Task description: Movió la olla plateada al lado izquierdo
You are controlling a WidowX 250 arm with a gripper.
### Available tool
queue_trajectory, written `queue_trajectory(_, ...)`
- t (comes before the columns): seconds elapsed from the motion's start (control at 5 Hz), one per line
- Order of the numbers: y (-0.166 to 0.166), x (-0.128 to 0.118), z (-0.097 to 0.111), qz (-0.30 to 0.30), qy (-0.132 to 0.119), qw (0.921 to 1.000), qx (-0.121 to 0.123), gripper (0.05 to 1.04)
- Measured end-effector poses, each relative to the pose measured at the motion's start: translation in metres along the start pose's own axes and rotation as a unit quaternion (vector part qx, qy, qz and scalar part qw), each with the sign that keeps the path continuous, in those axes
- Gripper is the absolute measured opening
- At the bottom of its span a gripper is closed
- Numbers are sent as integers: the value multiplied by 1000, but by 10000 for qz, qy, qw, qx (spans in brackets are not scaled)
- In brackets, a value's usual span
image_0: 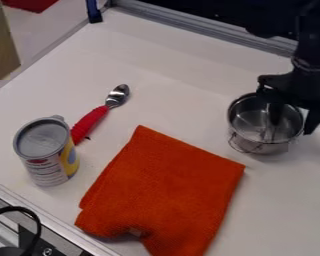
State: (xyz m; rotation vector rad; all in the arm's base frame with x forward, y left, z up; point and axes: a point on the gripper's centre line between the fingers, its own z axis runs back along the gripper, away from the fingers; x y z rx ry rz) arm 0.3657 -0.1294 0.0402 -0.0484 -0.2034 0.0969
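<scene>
Silver pot [256,122], one: upright on the white table [183,65], at the right of the camera view, mouth open upward, wire handle [236,144] low at the near left of its wall. Black gripper [293,128], one: hung over the right part of the pot, fingers spread, one inside the mouth, the other just outside the right wall, with the rim between; not clenched on anything, by all signs. Step in hand, as judged: grasp of the wall. To do well: keep the rim centred between the fingers, close squarely and firmly on the thin metal, avoid pushing the pot sideways while closing. Then lift straight up and level, since an off-centre hold at one edge is likely to let the far side sag or swing. Along the way leftward: orange cloth [169,192], folded, near the pot; spoon [99,117] with red grip, lying flat; can [49,152], upright at the left, just beside the spoon's grip. Best carried high enough to clear all three, then lowered gently onto bare table, bottom flat before release.
</scene>
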Motion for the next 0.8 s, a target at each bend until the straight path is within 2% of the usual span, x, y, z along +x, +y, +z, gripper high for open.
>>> queue_trajectory(0.2, 11, 7, 14, 271, 58, 9990, -345, 987)
queue_trajectory(0.4, 35, 6, 37, 365, -94, 9961, -801, 999)
queue_trajectory(0.6, 78, -11, 39, 662, -213, 9970, -354, 999)
queue_trajectory(0.8, 121, -27, 29, 993, -114, 9950, 71, 999)
